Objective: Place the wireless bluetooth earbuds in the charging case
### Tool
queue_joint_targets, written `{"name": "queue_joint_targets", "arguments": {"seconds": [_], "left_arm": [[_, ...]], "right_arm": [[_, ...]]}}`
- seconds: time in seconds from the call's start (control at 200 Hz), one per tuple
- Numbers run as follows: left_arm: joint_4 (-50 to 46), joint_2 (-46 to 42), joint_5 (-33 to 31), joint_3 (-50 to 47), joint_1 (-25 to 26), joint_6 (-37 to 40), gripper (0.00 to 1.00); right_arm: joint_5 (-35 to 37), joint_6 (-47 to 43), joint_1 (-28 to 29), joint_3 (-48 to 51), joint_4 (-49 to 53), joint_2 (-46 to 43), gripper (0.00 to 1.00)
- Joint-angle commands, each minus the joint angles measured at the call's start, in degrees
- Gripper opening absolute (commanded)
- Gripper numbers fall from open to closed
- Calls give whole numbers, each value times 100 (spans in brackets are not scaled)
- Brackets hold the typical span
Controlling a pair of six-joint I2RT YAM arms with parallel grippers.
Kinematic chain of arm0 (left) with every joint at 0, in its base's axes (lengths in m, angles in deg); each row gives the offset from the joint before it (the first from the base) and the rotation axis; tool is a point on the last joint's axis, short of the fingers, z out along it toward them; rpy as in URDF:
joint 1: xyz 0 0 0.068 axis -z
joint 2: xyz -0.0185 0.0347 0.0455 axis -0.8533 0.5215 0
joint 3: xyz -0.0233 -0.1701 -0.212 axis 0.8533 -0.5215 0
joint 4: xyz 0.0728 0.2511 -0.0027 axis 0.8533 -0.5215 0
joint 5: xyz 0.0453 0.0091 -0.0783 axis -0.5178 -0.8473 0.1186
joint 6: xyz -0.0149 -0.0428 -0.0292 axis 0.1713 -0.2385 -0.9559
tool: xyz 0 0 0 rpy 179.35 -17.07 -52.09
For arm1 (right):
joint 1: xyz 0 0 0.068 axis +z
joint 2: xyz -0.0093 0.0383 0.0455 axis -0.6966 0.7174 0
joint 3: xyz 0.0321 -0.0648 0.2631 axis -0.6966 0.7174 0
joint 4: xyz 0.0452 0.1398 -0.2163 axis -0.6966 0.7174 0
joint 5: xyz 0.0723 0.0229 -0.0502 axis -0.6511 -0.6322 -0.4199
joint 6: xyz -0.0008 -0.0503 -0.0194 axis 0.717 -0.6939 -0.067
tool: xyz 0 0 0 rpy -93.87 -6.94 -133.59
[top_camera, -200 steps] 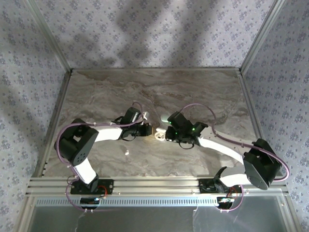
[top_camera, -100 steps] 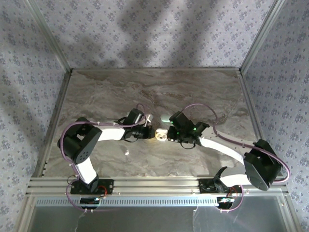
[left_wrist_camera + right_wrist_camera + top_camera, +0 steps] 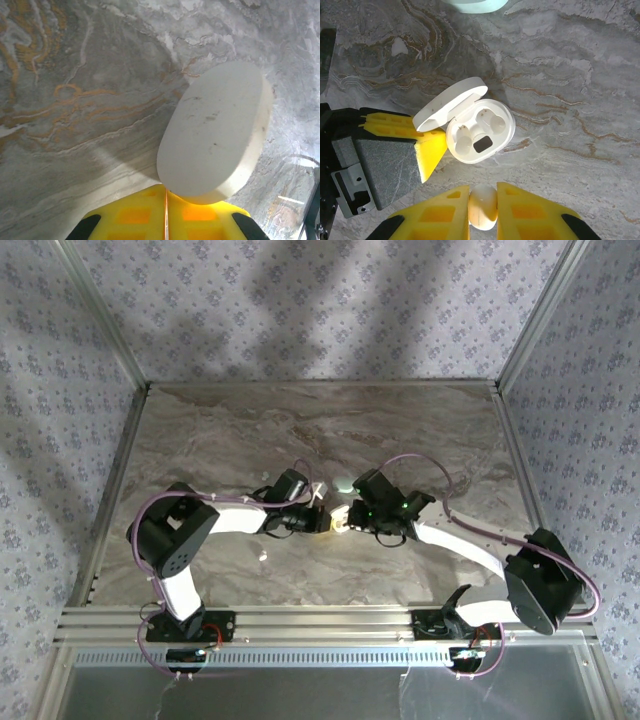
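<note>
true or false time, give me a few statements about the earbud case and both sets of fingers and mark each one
1. The lid of the case stands open. True.
2. The right fingers hold a small white earbud. True.
3. The left fingers are spread wide. False: they are shut together, right beside the lid.
4. The held earbud already sits in the case. False: it is between the right fingers, apart from the case.
5. The case rests on a blue cloth. False: it rests on a marble-patterned table.
</note>
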Motion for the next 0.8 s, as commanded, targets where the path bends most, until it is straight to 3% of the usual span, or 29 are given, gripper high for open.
{"name": "queue_joint_targets", "arguments": {"seconds": [0.0,0.37,0.515,0.685,0.795], "left_arm": [[154,-123,84,53,35,-54,10],[266,-1694,-1042,-749,14,276,10],[149,-2240,-1531,-1014,-167,312,22],[164,-2434,-1496,-1187,-563,167,45],[181,-2444,-1425,-1221,-672,117,52]], "right_arm": [[-8,-122,-42,-55,164,118,18],[208,-265,123,-536,322,848,18],[330,-265,249,-780,407,1138,18],[577,-273,358,-1116,627,1442,18],[668,-309,400,-1278,736,1609,18]]}}
